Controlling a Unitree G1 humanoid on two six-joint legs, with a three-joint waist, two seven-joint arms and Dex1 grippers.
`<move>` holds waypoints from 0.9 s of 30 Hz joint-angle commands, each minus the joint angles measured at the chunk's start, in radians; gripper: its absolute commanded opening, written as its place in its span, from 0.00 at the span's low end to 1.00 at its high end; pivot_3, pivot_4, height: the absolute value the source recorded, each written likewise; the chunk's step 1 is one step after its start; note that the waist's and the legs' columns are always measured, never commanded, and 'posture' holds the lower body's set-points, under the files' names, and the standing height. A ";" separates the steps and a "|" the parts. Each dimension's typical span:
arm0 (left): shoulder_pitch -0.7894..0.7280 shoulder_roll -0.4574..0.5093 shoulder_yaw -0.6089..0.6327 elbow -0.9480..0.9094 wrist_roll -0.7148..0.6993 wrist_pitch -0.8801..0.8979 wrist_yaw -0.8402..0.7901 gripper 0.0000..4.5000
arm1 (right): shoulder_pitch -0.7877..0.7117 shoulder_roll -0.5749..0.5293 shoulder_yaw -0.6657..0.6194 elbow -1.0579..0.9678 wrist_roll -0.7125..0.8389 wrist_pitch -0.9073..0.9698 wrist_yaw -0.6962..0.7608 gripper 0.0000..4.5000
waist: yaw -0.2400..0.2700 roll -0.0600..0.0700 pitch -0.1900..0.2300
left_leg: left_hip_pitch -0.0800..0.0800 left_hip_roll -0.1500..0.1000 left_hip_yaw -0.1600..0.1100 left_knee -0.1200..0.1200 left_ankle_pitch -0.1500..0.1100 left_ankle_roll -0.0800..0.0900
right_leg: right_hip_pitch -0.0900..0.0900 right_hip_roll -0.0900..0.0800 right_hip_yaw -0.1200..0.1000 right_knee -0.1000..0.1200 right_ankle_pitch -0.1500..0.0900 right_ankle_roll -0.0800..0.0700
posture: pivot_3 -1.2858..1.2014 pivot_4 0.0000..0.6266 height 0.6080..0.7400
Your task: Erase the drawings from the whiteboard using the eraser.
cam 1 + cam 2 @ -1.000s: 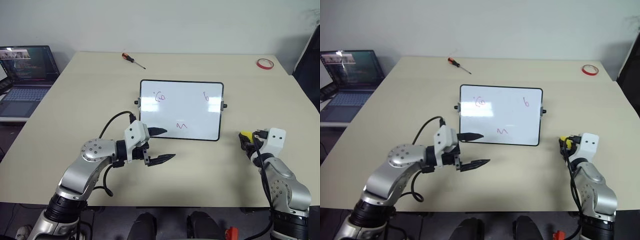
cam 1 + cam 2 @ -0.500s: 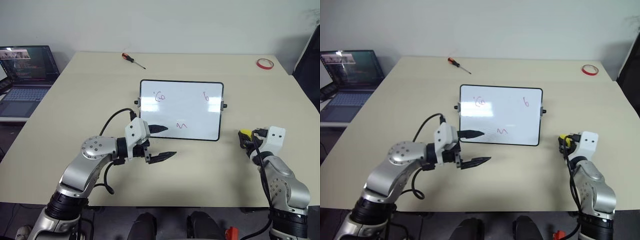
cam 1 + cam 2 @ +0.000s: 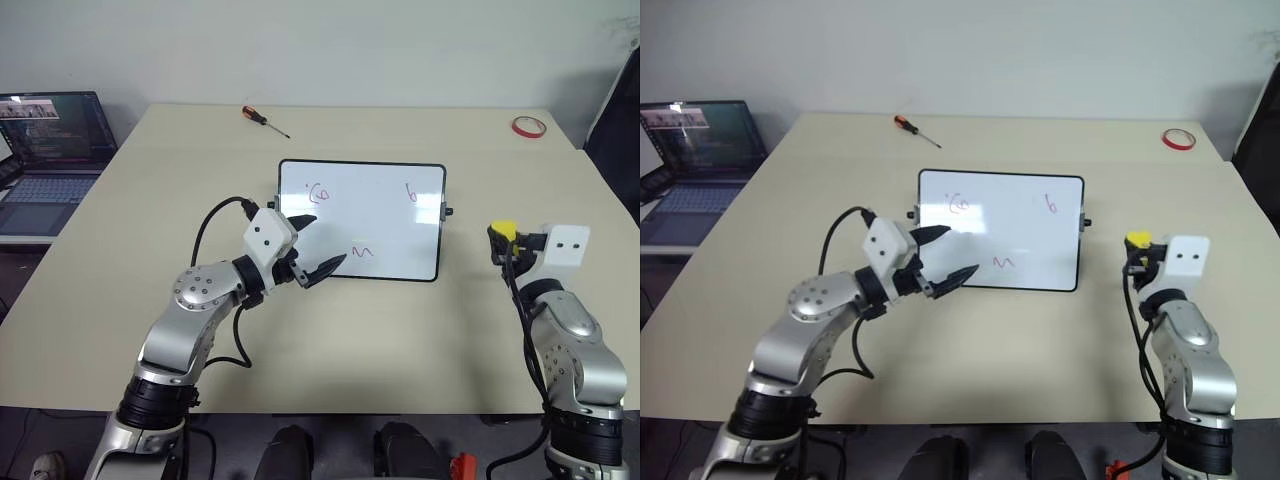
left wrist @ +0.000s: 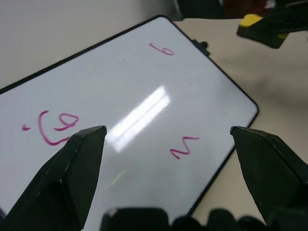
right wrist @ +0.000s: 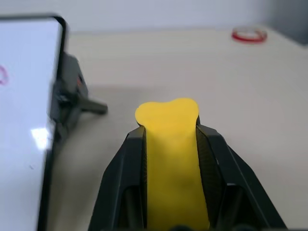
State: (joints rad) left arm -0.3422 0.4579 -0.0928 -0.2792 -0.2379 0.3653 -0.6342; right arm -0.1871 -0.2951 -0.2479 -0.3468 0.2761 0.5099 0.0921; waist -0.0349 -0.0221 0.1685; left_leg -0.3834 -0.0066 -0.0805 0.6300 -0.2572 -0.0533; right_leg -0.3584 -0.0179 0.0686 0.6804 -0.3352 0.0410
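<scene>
You get bright, even room light across desk; shadows under arms soft and faint. Whiteboard glossy: pale glare patch in head views, hard white streak across its middle in left wrist view. Left gripper fingers dark, close, soft-edged in that view. In right wrist view eraser sharp, red tape ring behind it blurred. Laptop screen glows at frame edge.

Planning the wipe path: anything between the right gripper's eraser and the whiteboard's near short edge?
Bare table between the eraser and the whiteboard, apart from the board's own side knob, as the left eye view shows.
</scene>
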 commanded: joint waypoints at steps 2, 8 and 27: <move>0.009 -0.037 -0.019 -0.013 0.036 -0.033 0.044 1.00 | -0.068 -0.007 0.030 0.003 -0.028 -0.078 0.024 0.24 | 0.000 0.000 0.000 | 0.000 0.000 0.001 0.000 0.000 0.000 | 0.000 0.000 0.000 0.000 0.000 0.000 | 0.52 0.24 1.00; 0.002 -0.057 -0.034 0.008 0.059 -0.048 0.047 1.00 | -0.176 0.005 0.077 0.095 -0.062 -0.139 0.038 0.24 | 0.001 0.000 0.000 | 0.000 0.000 0.000 0.001 0.000 0.000 | 0.000 0.000 -0.001 0.001 0.000 0.000 | 0.52 0.24 1.00; -0.017 -0.083 -0.070 0.004 0.069 -0.056 0.034 1.00 | -0.401 0.113 0.213 0.383 -0.107 -0.310 0.138 0.24 | -0.003 0.000 0.000 | -0.001 0.000 0.001 0.001 0.000 0.000 | -0.002 0.000 -0.002 0.001 0.000 0.000 | 0.52 0.24 1.00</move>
State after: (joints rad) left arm -0.3463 0.3684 -0.1878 -0.2385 -0.1749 0.3222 -0.6021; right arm -0.5627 -0.1836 -0.0382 0.0504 0.1764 0.2286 0.2188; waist -0.0376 -0.0221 0.1685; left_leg -0.3841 -0.0065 -0.0797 0.6308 -0.2571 -0.0533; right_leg -0.3601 -0.0182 0.0662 0.6815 -0.3349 0.0409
